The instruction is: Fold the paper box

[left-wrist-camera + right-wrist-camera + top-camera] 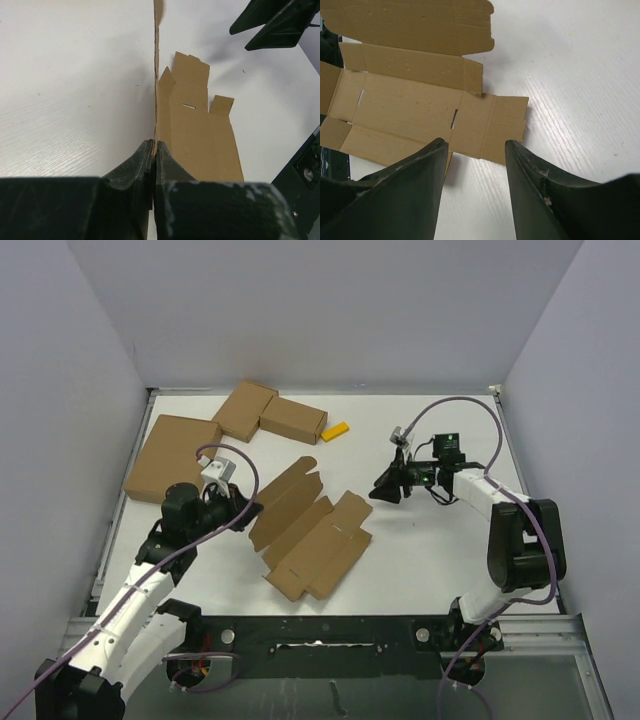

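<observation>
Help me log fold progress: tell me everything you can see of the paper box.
The paper box is a brown cardboard die-cut sheet, scored, with notched flaps and small slots, mostly unfolded. Most lies flat on the white table; one long side panel stands raised, its edge pinched by the shut left gripper. The open right gripper hovers by an end flap, not gripping it.

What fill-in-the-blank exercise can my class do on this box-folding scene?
1. The left gripper is ____ on an edge of the paper box.
2. The right gripper is ____ and holds nothing.
3. The small block lying beyond the paper box is ____ in colour.
Missing words: shut; open; yellow.
</observation>
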Controlling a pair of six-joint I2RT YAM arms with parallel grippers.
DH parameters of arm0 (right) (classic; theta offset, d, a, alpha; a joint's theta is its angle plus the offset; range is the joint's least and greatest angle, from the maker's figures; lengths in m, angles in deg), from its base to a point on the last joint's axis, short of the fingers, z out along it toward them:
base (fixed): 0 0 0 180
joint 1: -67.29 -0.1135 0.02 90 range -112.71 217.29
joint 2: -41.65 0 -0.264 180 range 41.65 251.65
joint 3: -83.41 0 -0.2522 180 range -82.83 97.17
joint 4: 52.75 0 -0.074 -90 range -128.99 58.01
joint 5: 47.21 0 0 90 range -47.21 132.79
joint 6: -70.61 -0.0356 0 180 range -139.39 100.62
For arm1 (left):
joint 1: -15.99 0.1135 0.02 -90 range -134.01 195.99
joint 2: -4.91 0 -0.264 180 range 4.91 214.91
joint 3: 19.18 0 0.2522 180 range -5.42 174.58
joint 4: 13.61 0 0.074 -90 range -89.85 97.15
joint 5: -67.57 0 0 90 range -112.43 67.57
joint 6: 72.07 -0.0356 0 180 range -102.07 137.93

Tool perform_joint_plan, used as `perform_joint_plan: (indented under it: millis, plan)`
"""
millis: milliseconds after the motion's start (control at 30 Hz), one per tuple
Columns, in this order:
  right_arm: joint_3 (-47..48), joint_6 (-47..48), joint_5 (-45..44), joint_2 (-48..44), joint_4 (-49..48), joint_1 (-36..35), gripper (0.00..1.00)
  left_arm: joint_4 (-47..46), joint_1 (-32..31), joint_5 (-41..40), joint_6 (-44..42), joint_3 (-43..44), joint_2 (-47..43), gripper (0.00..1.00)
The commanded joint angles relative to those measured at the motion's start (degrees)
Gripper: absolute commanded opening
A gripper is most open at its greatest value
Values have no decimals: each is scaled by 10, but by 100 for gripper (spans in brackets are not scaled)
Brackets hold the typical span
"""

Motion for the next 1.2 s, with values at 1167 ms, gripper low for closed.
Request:
perform_joint_plan:
  millis: [1167]
  plan:
    - [46, 31, 28, -1, -12, 22, 16, -373, 1, 148, 124, -77, 61, 0]
